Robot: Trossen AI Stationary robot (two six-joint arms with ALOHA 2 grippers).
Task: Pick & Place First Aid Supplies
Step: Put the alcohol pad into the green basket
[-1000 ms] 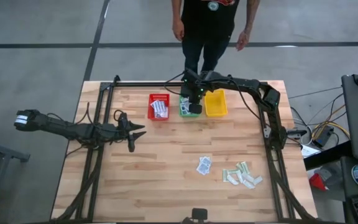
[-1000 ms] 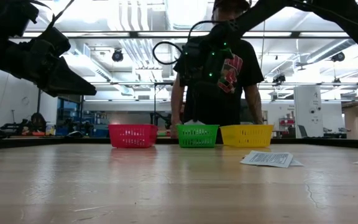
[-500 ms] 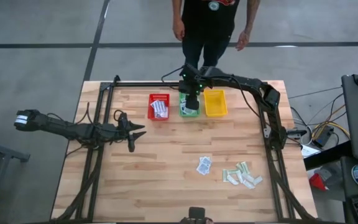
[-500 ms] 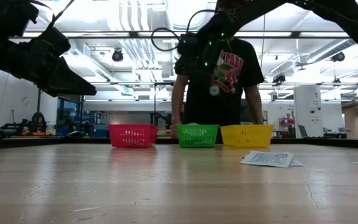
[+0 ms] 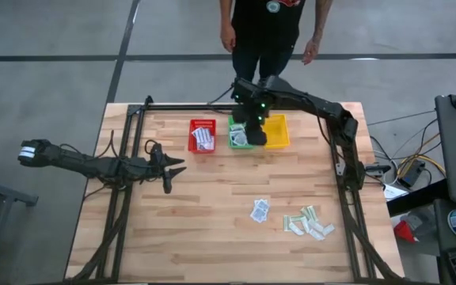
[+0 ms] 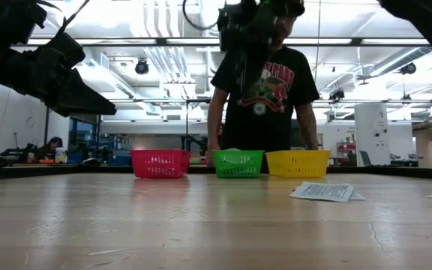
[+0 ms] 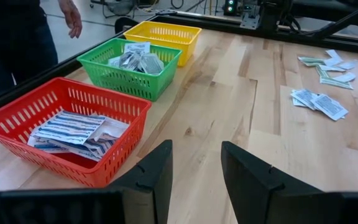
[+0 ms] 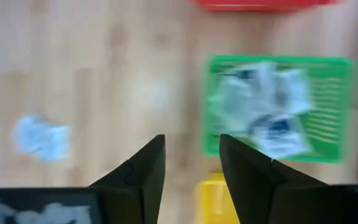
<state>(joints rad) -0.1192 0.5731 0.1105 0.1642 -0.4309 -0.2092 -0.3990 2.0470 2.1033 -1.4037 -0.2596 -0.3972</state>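
My right gripper (image 5: 256,134) has lifted off the green basket (image 5: 238,139), jaws parted and empty; that packet's dropped. More packets (image 5: 308,222) wait on the tabletop (image 5: 212,206). Left gripper (image 5: 167,166) idles, parted.

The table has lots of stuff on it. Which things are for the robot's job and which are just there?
For the job:
- loose packets
- pale strips
- red basket
- green basket
- yellow basket

Just there:
- person
- cables
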